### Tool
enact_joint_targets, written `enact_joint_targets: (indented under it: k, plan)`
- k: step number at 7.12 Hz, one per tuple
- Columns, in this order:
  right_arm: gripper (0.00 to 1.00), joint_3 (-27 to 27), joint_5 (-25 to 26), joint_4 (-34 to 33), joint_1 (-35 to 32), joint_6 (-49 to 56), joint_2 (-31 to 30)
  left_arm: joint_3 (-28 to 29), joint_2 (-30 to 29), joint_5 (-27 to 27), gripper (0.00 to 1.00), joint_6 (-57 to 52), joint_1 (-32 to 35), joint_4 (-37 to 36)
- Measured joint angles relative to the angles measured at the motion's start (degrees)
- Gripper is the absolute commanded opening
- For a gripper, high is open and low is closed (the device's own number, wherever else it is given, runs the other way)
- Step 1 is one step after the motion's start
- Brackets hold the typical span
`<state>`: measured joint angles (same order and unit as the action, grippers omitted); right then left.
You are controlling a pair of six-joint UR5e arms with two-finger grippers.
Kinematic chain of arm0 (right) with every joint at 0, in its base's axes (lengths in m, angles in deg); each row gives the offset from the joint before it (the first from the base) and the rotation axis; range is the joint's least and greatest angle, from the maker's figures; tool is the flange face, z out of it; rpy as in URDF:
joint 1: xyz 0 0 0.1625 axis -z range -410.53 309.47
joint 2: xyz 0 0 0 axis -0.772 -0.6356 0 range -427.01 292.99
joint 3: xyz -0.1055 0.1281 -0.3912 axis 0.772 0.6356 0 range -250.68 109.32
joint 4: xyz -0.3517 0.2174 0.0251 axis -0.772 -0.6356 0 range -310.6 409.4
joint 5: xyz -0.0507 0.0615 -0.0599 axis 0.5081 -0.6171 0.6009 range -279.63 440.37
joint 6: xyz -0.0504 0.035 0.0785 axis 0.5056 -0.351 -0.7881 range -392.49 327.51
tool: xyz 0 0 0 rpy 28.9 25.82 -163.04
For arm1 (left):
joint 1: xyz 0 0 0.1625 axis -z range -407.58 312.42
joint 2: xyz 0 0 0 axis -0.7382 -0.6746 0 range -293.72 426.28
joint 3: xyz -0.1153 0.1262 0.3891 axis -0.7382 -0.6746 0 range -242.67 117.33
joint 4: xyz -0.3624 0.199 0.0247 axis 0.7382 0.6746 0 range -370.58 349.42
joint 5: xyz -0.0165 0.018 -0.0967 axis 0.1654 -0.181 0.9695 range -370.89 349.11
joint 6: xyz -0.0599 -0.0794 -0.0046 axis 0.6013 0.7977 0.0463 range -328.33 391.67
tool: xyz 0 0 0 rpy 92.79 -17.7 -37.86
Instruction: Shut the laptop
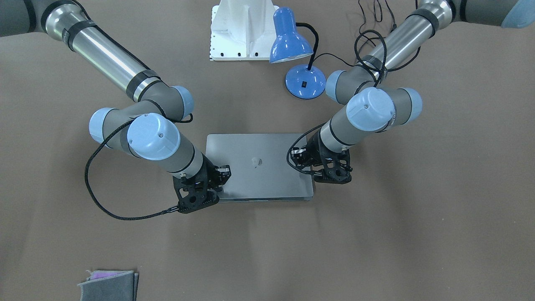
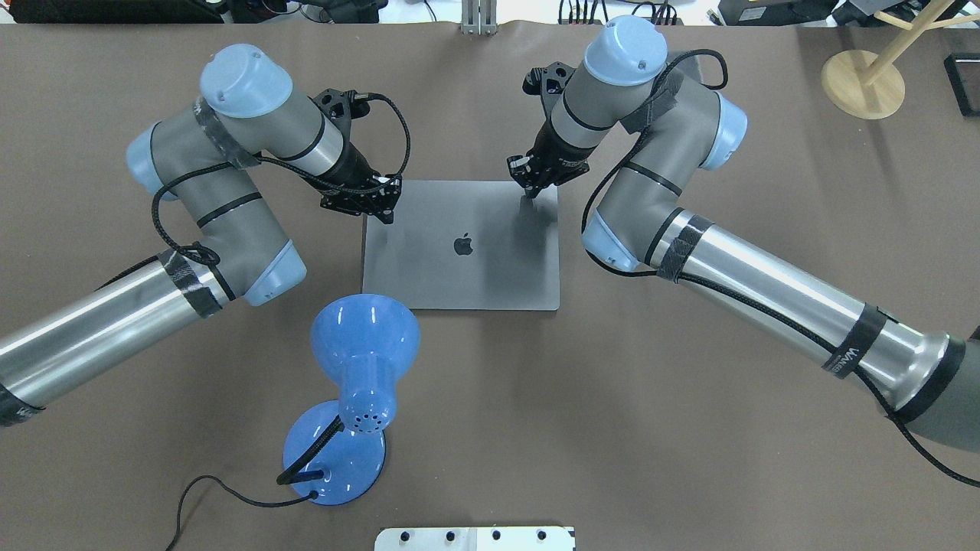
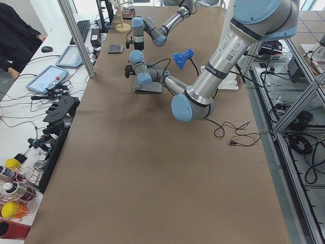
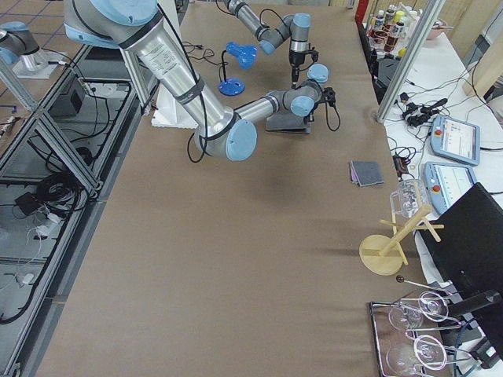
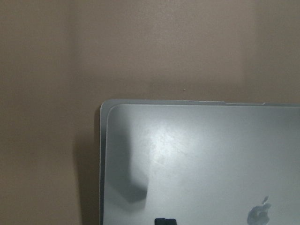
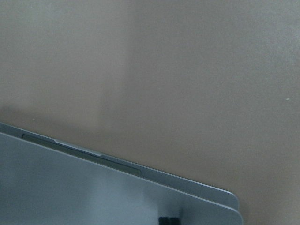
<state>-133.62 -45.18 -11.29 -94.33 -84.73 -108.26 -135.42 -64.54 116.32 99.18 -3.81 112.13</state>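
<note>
The space-grey laptop (image 2: 459, 268) lies flat on the brown table with its lid still slightly open and the dark apple logo up. It also shows in the front view (image 1: 267, 175). My left gripper (image 2: 387, 213) stands shut with its tip on the lid's far left corner. My right gripper (image 2: 528, 196) stands shut with its tip on the lid near the far right corner. The left wrist view shows the lid (image 5: 197, 164) slightly raised off the base, and the right wrist view shows the lid (image 6: 70, 187) and its front edge. The keyboard and screen are hidden.
A blue desk lamp (image 2: 366, 344) stands on the robot's side of the laptop, toward the left, its cable trailing. A white base plate (image 1: 242, 29) sits behind it. A small grey folded cloth (image 1: 108, 284) lies far off on the right arm's side. A wooden stand (image 2: 861, 84) is at the far right.
</note>
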Motion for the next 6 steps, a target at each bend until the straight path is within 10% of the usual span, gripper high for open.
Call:
enact_joint_targets:
  k: [6]
  plan:
    - [0.00, 3.5, 0.7, 0.2, 0.2, 0.0, 2.3, 6.3, -1.4, -6.6, 0.00, -0.1, -0.4, 4.7]
